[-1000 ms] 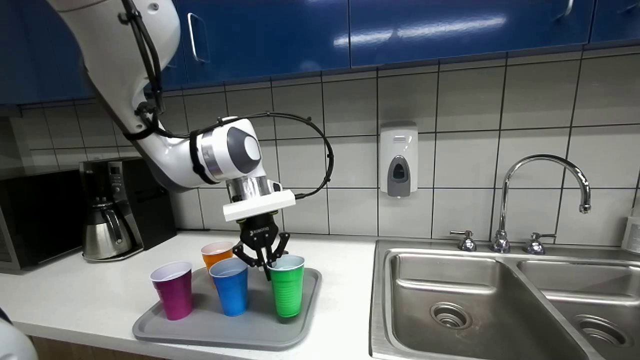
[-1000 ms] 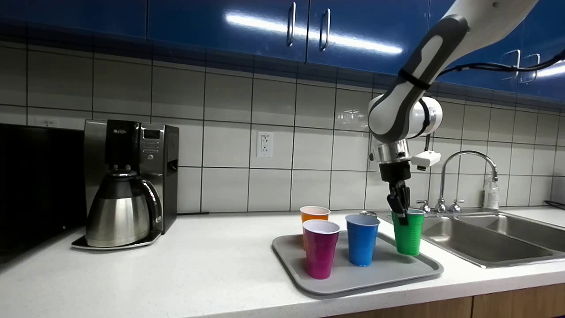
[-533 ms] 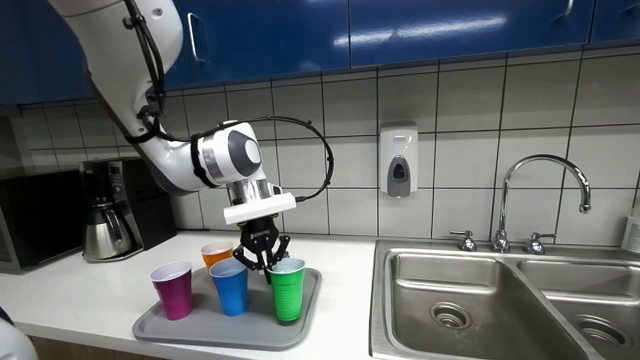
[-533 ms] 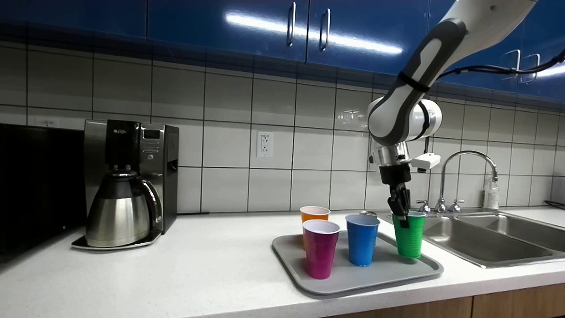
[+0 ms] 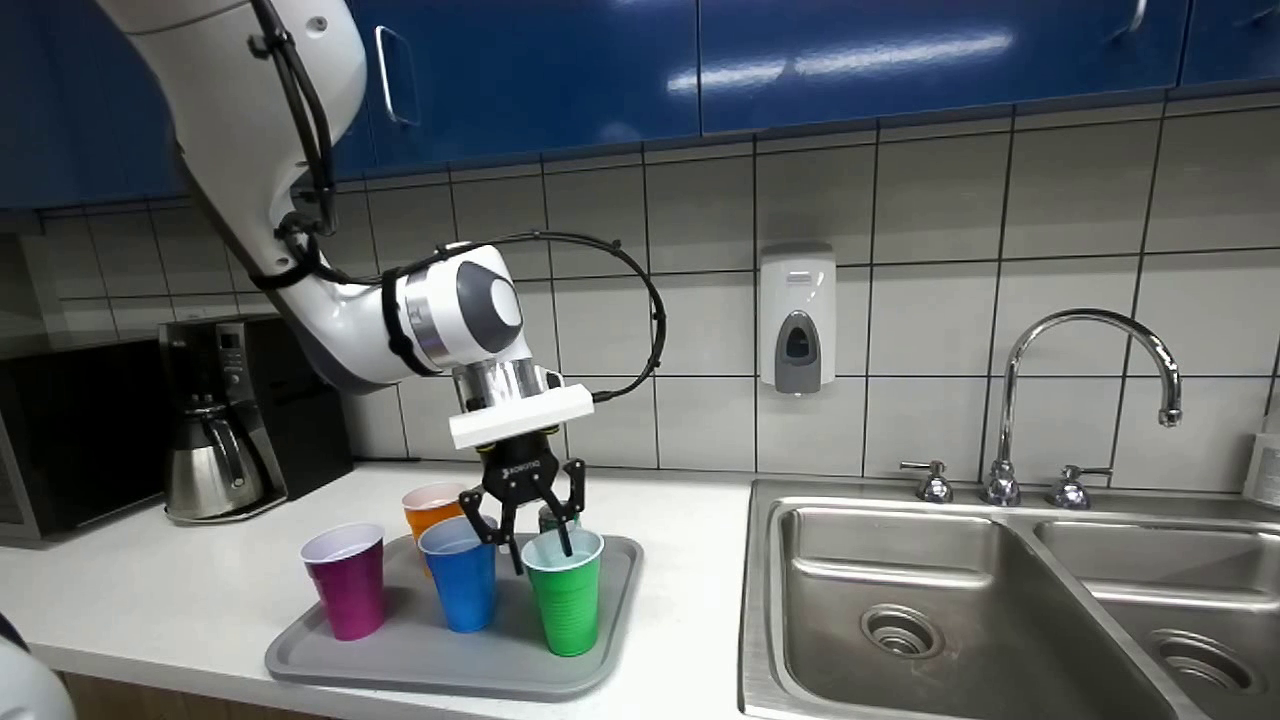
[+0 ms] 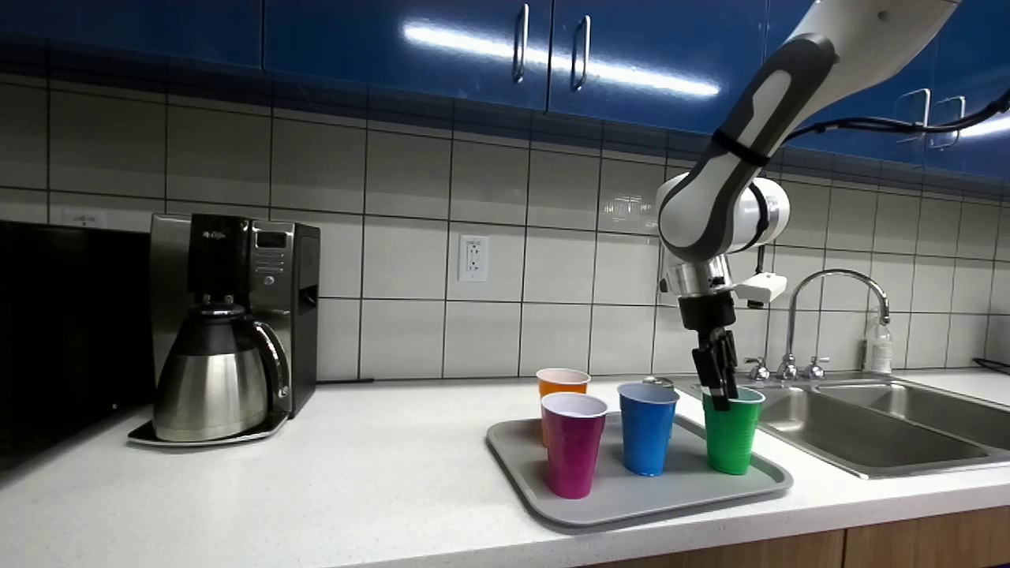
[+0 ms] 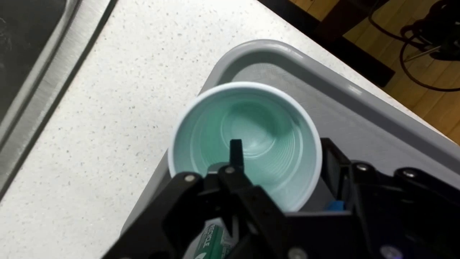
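A green cup [image 5: 566, 606] stands upright on the grey tray [image 5: 520, 668]. My gripper [image 5: 543, 561] is over its near rim with its jaws apart. In the wrist view one of the fingers [image 7: 236, 154] reaches over the cup's pale inside, while the opposite one stays outside the rim, so the cup wall lies between them without being pinched. Whether a fingertip touches the wall I cannot tell. Beside the gripper is a blue cup [image 6: 648, 434]. A purple cup [image 6: 573, 450] and an orange cup [image 5: 432, 510] share the tray.
A can with a green label [image 7: 212, 241] stands on the tray, mostly hidden by the gripper. A metal sink [image 5: 900, 590] with a tap [image 5: 1008, 400] borders the counter. At the far side are a coffee maker [image 6: 229, 339] and a dark box-shaped appliance [image 6: 71, 331].
The jaws, shut on the green cup's rim before, have spread apart. The cup, held slightly above the tray, has come down onto it and is now more upright.
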You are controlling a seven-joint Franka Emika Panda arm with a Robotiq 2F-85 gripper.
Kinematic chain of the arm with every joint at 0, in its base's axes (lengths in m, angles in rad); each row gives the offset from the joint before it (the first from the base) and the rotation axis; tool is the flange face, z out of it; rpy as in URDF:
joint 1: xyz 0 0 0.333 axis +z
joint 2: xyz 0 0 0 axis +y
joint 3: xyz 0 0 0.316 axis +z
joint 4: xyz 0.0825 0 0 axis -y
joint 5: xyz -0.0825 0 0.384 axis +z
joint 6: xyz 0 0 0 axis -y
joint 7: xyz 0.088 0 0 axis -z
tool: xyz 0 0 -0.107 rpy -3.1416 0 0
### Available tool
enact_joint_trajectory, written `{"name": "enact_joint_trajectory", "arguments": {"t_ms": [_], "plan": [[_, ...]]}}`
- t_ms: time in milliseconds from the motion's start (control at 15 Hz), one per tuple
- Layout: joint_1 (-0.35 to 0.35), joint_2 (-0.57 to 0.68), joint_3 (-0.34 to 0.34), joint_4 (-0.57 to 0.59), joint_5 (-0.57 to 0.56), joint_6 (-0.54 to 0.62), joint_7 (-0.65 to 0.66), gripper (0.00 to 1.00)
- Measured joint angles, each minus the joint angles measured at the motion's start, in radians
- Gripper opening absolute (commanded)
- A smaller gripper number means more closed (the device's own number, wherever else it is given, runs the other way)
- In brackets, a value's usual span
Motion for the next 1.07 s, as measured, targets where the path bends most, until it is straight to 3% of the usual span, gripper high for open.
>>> {"name": "enact_joint_trajectory", "arguments": {"t_ms": [133, 1067], "plan": [[0.000, 0.000, 0.000, 0.000, -0.001, 0.000, 0.000, 1.00], [-0.001, -0.046, -0.009, 0.003, -0.001, 0.000, 0.000, 1.00]]}}
